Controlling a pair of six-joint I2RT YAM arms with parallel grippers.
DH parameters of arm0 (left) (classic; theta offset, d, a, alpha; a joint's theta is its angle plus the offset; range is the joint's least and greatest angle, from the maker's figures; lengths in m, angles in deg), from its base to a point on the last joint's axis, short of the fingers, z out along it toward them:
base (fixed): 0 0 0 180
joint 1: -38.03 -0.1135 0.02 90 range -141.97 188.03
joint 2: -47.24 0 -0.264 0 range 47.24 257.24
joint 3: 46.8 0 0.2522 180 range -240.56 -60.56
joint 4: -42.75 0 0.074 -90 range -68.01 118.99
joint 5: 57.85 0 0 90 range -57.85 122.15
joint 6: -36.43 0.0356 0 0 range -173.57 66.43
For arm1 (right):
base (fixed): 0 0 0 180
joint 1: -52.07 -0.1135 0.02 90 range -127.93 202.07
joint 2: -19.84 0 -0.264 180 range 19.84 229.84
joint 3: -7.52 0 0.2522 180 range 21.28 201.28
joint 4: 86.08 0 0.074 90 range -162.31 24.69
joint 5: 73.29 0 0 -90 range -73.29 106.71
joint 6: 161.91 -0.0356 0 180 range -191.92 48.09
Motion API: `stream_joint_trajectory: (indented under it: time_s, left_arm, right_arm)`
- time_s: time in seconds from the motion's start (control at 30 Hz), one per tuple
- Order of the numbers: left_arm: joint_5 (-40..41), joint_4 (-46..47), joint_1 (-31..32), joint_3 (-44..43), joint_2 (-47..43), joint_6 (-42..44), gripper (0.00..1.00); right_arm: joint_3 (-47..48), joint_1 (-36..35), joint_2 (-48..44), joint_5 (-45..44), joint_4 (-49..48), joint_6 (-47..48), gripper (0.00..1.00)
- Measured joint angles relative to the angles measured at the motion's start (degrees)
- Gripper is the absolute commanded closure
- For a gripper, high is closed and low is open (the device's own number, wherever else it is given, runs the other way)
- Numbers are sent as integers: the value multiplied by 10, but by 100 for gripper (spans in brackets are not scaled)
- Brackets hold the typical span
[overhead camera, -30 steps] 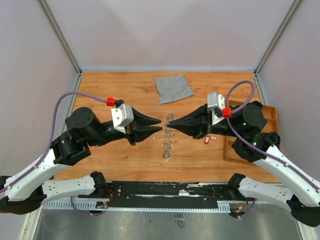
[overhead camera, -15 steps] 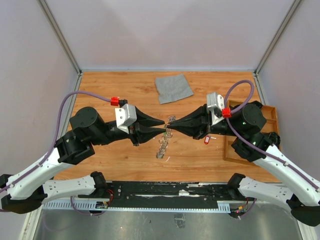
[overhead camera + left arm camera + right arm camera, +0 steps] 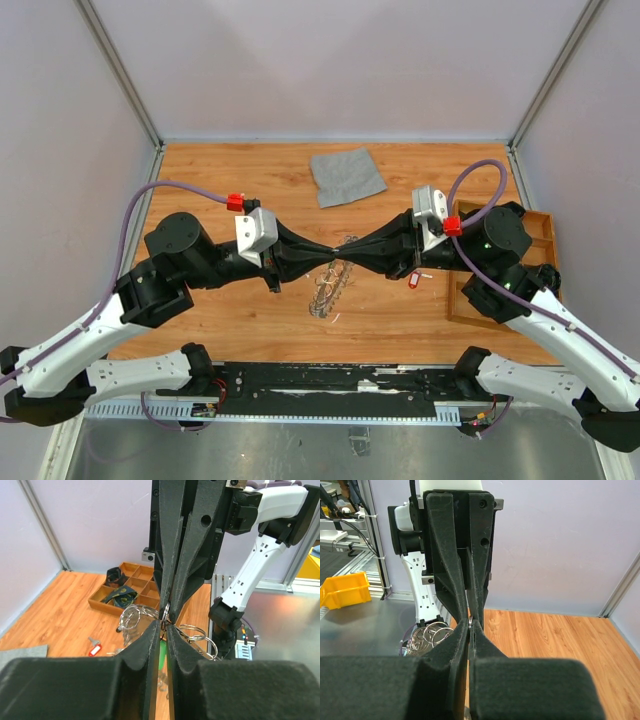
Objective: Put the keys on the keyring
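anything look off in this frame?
One stray: a small silver key with a red plastic tag lies loose on the wooden table beside the wooden compartment tray, apart from the large silvery metal keyring held aloft mid-table. Nothing else stands out.

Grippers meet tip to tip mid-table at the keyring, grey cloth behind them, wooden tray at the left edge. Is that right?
Not quite: the wooden tray sits at the right edge, as the top external view shows. The rest stands: left gripper and right gripper meet tip to tip at the keyring, grey cloth behind them.
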Motion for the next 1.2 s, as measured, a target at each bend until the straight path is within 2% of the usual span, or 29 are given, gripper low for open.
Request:
stream_joint_trajectory:
  time_s: [0.07, 0.23, 0.37, 0.5, 0.67, 0.97, 1.2]
  left_arm:
    - [-1, 2, 0, 0, 1, 0, 98]
    - [-1, 3, 0, 0, 1, -2, 99]
    - [1, 2, 0, 0, 1, -1, 100]
    - [9, -16, 0, 0, 9, 9, 99]
    - [33, -75, 0, -14, 27, 30, 99]
    - [63, -207, 0, -95, 80, 84, 99]
    - [70, -271, 0, -104, 100, 110, 99]
  right_arm:
    - [0, 0, 0, 0, -1, 0, 99]
    - [0, 0, 0, 1, -3, 1, 97]
    - [0, 0, 0, 0, 0, 5, 75]
    - [2, 0, -3, -7, 23, 21, 67]
    - [34, 0, -3, -38, 117, 56, 65]
    - [88, 0, 25, -72, 283, 115, 64]
    - [93, 0, 54, -83, 332, 125, 65]
